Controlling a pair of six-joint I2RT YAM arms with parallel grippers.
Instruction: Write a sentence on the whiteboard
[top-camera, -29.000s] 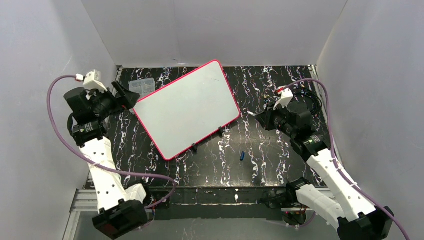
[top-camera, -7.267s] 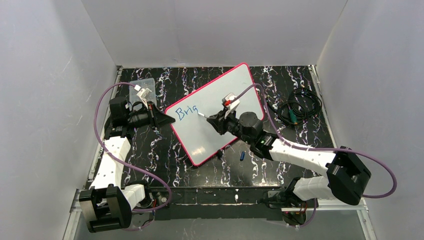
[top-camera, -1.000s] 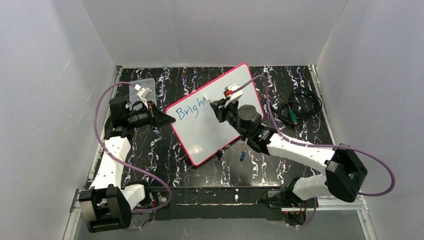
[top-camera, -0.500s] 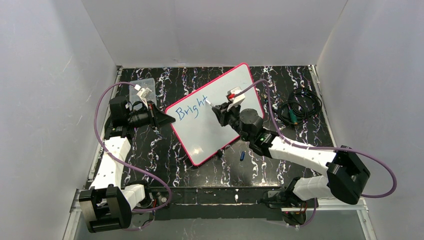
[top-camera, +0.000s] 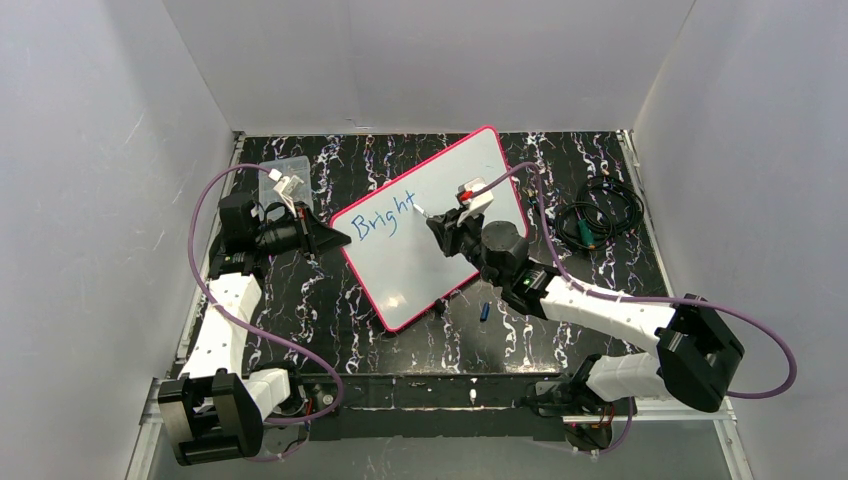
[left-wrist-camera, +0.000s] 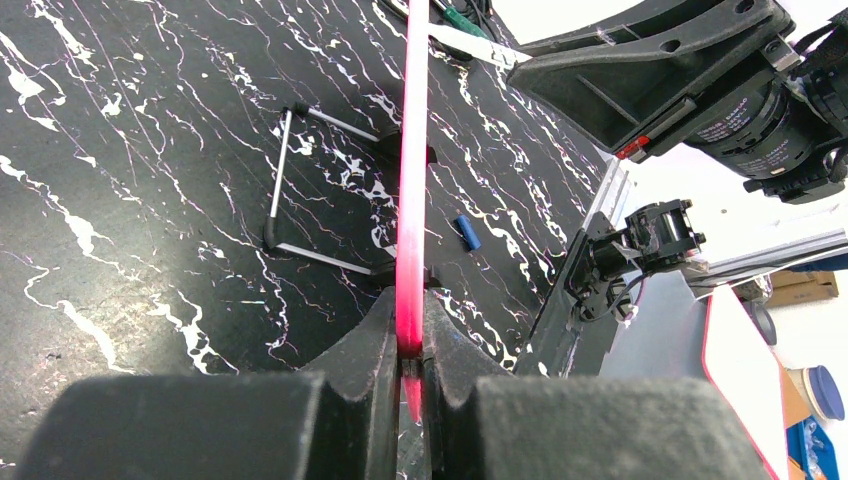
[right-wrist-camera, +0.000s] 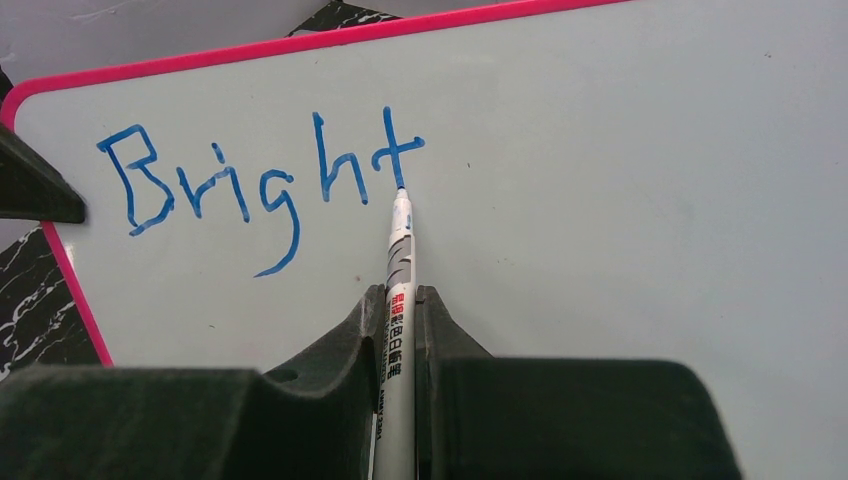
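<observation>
The blue sentence (right-wrist-camera: 262, 186) on the whiteboard (right-wrist-camera: 640, 230) reads "Bright"; the marker's (right-wrist-camera: 399, 262) print is illegible.

The whiteboard (top-camera: 400, 272), white with a thin pink-red rim and rounded corners, is sitting propped at a tilt on the table (top-camera: 560, 300), turned askew. The sentence (right-wrist-camera: 260, 185) is showing one blue slanted word, "Bright", running along the board's upper left part.

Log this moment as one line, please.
left fingers shut on board rim | right fingers shut on marker | tip at foot of "t" | text: "Bright" only
</observation>
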